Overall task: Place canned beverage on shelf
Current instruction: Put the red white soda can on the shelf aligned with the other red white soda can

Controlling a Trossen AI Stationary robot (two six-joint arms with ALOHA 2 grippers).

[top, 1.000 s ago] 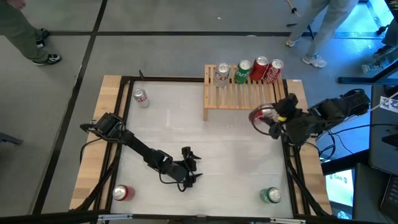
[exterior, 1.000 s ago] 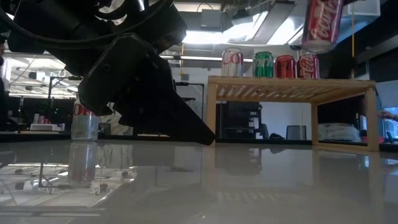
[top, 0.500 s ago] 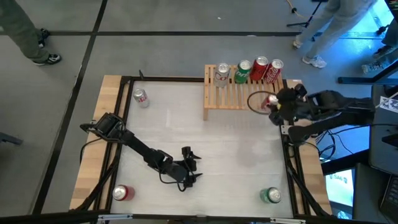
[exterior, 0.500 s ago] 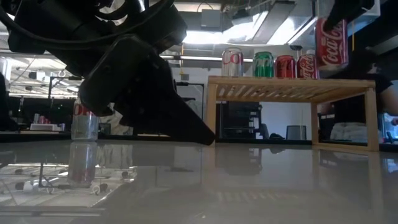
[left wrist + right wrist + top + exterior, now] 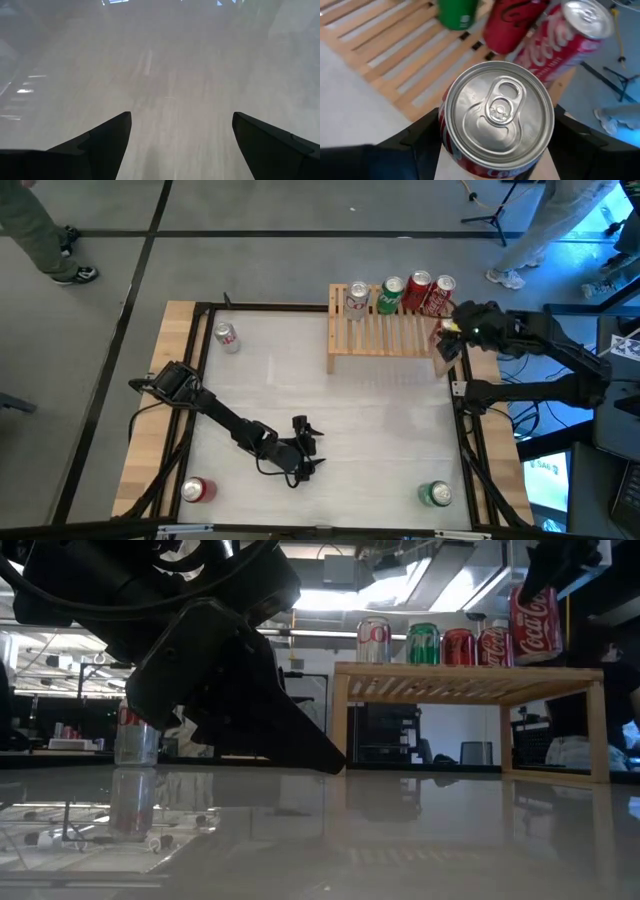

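Observation:
The shelf stands at the table's far right and carries a silver can, a green can and two red cans along its far edge. My right gripper is shut on a red cola can, which hangs just above the shelf's right end. In the right wrist view the can's silver top shows between the fingers, with the slats beyond it. My left gripper stands open low over the table's near middle, with nothing between its fingers. My right gripper pinches the cola can's side wall just under the top rim, one finger on each side. The fingers come slanting down from the table's right. The can is lifted clear of the shelf, top up and slightly tilted.
On the table stand a silver-and-red can at the far left, a red can at the near left and a green can at the near right. People walk on the floor beyond the far edge. The shelf's near slats are bare.
My right gripper has swung with the cola can from the table in front of the shelf toward the far edge, turning as it went. The can now hangs over the shelf's right end. The grip has stayed shut on it.

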